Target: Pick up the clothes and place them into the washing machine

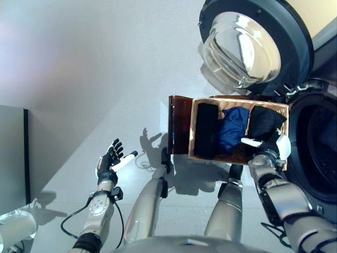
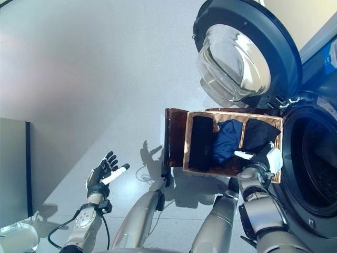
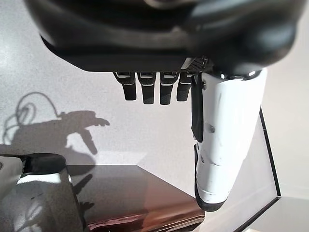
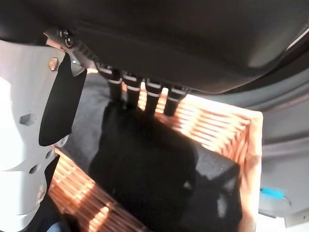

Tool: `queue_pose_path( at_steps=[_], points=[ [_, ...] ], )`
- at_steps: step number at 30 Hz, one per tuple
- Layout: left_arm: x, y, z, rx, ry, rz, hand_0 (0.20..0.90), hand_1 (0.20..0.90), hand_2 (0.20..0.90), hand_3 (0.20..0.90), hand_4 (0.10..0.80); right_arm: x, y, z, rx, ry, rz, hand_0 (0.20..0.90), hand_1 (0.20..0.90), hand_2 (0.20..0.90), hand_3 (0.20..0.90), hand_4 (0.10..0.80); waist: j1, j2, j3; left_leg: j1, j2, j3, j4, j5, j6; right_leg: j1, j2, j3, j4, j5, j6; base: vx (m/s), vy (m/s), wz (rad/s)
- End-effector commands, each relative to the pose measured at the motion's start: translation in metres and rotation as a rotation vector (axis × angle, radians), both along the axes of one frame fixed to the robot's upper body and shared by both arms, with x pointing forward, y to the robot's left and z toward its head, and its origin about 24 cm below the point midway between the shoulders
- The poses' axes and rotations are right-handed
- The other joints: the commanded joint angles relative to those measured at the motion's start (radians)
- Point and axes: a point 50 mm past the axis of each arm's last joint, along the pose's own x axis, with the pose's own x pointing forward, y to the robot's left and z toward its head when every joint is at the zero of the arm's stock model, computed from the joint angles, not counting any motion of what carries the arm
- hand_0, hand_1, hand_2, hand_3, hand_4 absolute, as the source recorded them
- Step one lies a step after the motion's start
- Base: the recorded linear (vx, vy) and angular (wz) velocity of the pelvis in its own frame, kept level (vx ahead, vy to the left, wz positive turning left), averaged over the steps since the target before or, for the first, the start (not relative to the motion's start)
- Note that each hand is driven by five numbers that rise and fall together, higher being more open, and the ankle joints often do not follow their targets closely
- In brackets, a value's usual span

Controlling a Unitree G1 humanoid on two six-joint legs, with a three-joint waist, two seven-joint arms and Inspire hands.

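the clothes sit in the basket [image 1: 195, 126] beside the open washer [image 1: 316, 153]: a black roll [image 1: 206, 129], a blue piece [image 1: 233, 128] and a black piece [image 1: 265, 121]. soft, light and floppy, so likely best bunched mid-heap. the right hand [image 1: 268, 145] reaches onto the black piece, fingers straight, not yet clamped; the left hand [image 1: 110, 158] hangs spread and empty.

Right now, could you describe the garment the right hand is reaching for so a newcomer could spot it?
Start at the washing machine with its open door; a wicker basket stands before it. Three garments lie side by side inside. It is the black garment nearest the machine, under the right hand, beside the blue garment.
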Motion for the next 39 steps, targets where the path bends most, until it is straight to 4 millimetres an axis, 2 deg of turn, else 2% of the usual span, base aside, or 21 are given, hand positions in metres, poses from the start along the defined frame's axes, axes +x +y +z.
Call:
queue_pose_path(
  at_steps=[1,7,10,17,24,28,29,30,31,39],
  points=[
    [0.000,0.029,0.026,0.093,-0.129,0.038,0.900,0.900,0.900,0.900,0.800,0.012,-0.023,0.036,-0.162,-0.065,-0.002,0.900,0.900,0.900,0.900,0.800,0.007,-0.002,-0.031,-0.048,0.013,0.006,0.153,-0.138,-0.056,-0.057,-0.002,0.040,-0.057,0.186,-0.051,-0.032,0.021,0.00],
    [0.000,0.030,0.031,0.093,-0.147,0.026,0.900,0.900,0.900,0.900,0.800,0.013,-0.036,0.050,-0.205,-0.063,-0.024,0.900,0.900,0.900,0.900,0.800,0.013,0.015,-0.031,-0.087,0.012,0.003,0.203,-0.149,-0.054,-0.100,0.002,0.063,0.004,0.158,-0.059,-0.036,0.012,0.02],
    [-0.003,0.033,0.034,0.093,-0.158,0.020,0.900,0.900,0.900,0.900,0.800,0.013,-0.045,0.059,-0.238,-0.049,-0.037,0.900,0.900,0.900,0.900,0.800,0.019,0.031,-0.030,-0.125,0.015,0.003,0.263,-0.166,-0.053,-0.141,0.010,0.081,0.074,0.123,-0.069,-0.015,0.003,0.00],
    [-0.003,0.033,0.041,0.075,-0.194,0.020,0.900,0.900,0.900,0.900,0.800,0.013,-0.050,0.066,-0.257,-0.058,-0.048,0.900,0.900,0.900,0.900,0.800,0.022,0.048,-0.027,-0.193,0.023,0.005,0.359,-0.194,-0.050,-0.225,0.023,0.117,0.187,0.075,-0.084,-0.008,-0.001,0.01],
    [-0.001,0.031,0.049,0.063,-0.236,0.007,0.900,0.900,0.900,0.900,0.800,0.015,-0.047,0.065,-0.245,-0.065,-0.050,0.900,0.900,0.900,0.900,0.800,0.023,0.054,-0.025,-0.239,0.029,0.003,0.420,-0.211,-0.048,-0.279,0.029,0.139,0.261,0.042,-0.096,-0.009,-0.005,0.01],
    [-0.002,0.032,0.047,0.064,-0.228,0.016,0.900,0.900,0.900,0.900,0.800,0.018,-0.035,0.056,-0.210,-0.063,-0.020,0.900,0.900,0.900,0.900,0.800,0.024,0.051,-0.030,-0.250,0.032,0.003,0.438,-0.218,-0.047,-0.293,0.035,0.146,0.284,0.030,-0.102,0.001,-0.004,0.01],
    [-0.002,0.032,0.047,0.066,-0.225,0.016,0.900,0.900,0.900,0.900,0.800,0.019,-0.032,0.054,-0.198,-0.068,-0.010,0.755,0.755,0.755,0.755,0.696,0.025,0.051,-0.032,-0.246,0.032,0.001,0.435,-0.218,-0.047,-0.293,0.036,0.146,0.285,0.027,-0.102,0.000,0.000,0.00],
    [-0.002,0.033,0.047,0.068,-0.225,0.020,0.900,0.900,0.900,0.900,0.800,0.020,-0.031,0.054,-0.192,-0.073,-0.009,0.442,0.442,0.442,0.442,0.473,0.026,0.050,-0.033,-0.246,0.032,0.003,0.434,-0.218,-0.047,-0.294,0.037,0.144,0.287,0.027,-0.102,0.000,0.000,0.00],
    [-0.002,0.033,0.048,0.071,-0.228,0.021,0.900,0.900,0.900,0.900,0.800,0.021,-0.028,0.053,-0.180,-0.079,-0.003,0.200,0.200,0.200,0.200,0.300,0.026,0.048,-0.035,-0.246,0.032,0.004,0.435,-0.219,-0.046,-0.295,0.038,0.144,0.288,0.028,-0.102,0.000,0.000,0.00],
    [-0.001,0.036,0.050,0.080,-0.237,0.025,0.900,0.900,0.900,0.900,0.800,0.022,-0.021,0.048,-0.105,-0.119,-0.003,0.200,0.200,0.200,0.200,0.300,0.031,0.040,-0.045,-0.258,0.030,0.003,0.441,-0.220,-0.043,-0.307,0.036,0.145,0.296,0.025,-0.102,-0.004,-0.005,-0.02]
  ],
)
